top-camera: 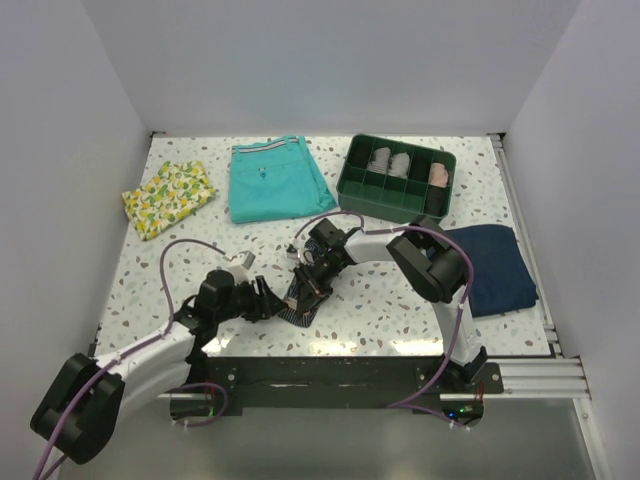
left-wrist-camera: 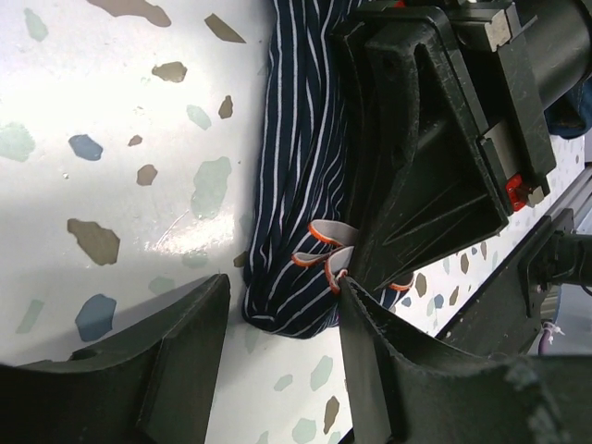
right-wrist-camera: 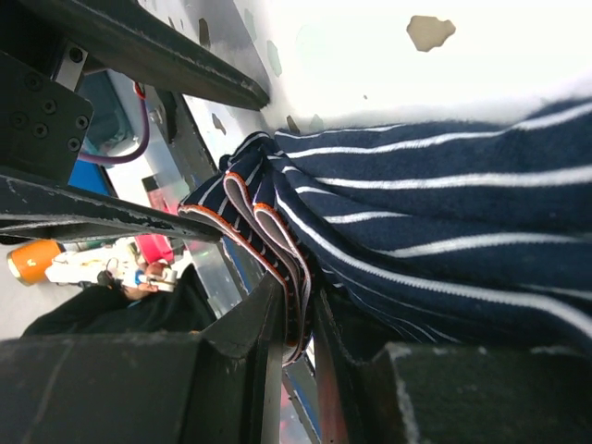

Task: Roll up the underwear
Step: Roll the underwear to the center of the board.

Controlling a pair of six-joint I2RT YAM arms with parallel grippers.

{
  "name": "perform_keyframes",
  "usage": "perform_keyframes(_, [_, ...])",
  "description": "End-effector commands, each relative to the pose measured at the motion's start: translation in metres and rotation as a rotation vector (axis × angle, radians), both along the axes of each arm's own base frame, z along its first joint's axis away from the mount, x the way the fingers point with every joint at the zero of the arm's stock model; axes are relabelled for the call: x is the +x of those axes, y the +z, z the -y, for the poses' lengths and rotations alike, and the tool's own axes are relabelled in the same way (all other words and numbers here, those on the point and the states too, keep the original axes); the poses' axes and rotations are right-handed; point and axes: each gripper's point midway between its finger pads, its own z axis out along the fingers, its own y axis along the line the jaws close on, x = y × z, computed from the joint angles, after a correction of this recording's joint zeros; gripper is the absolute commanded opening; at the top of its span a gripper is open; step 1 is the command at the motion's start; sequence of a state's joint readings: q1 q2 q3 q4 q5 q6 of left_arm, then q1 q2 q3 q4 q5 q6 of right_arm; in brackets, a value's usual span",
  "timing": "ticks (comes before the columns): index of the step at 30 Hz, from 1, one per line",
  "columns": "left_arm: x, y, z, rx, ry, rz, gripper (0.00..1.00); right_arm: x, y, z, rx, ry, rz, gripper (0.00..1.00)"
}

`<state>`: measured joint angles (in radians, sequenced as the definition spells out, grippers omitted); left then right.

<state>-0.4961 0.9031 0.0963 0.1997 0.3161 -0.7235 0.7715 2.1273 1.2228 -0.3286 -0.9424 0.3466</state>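
Observation:
The underwear [top-camera: 303,297] is a navy pinstriped bundle, partly rolled, on the speckled table between both grippers. In the left wrist view the roll [left-wrist-camera: 296,185] runs up the frame, its orange-edged waistband folds at the near end. My left gripper [left-wrist-camera: 282,301] is open astride that end; one finger [left-wrist-camera: 388,361] touches the waistband and the other stands apart from the cloth. My right gripper [right-wrist-camera: 301,314] is shut on the layered waistband edge of the underwear [right-wrist-camera: 444,213]. From above, the left gripper [top-camera: 268,300] is left of the roll and the right gripper [top-camera: 315,280] over it.
Teal shorts [top-camera: 275,178] and a yellow lemon-print cloth [top-camera: 170,195] lie at the back. A green divided tray [top-camera: 348,185] holding rolled items stands back right. A plain navy garment [top-camera: 495,265] lies at the right. The table's front edge runs just in front of the grippers.

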Motion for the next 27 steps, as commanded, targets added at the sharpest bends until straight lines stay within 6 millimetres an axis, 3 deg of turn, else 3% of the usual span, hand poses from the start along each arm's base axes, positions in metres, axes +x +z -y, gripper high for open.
perform_keyframes(1, [-0.015,-0.026,-0.007,0.096,-0.040,-0.083,0.56,0.017,-0.052,0.029,-0.180,-0.028,0.114,0.13])
perform_keyframes(7, [-0.007,-0.027,-0.004,0.118,-0.048,-0.086,0.57,0.013,-0.053,0.032,-0.182,-0.014,0.107,0.13])
perform_keyframes(14, [-0.012,-0.043,-0.005,0.157,-0.034,-0.142,0.47,0.014,-0.050,0.032,-0.179,-0.015,0.120,0.13])
perform_keyframes(18, [-0.015,-0.050,-0.005,0.202,-0.035,-0.170,0.36,0.016,-0.046,0.032,-0.174,-0.028,0.135,0.14])
perform_keyframes(22, [-0.013,-0.055,0.000,0.260,-0.053,-0.182,0.14,0.018,-0.038,0.030,-0.155,-0.039,0.161,0.18])
perform_keyframes(27, [-0.019,-0.070,0.005,0.315,-0.078,-0.237,0.00,0.026,-0.016,0.030,-0.137,-0.064,0.249,0.35])
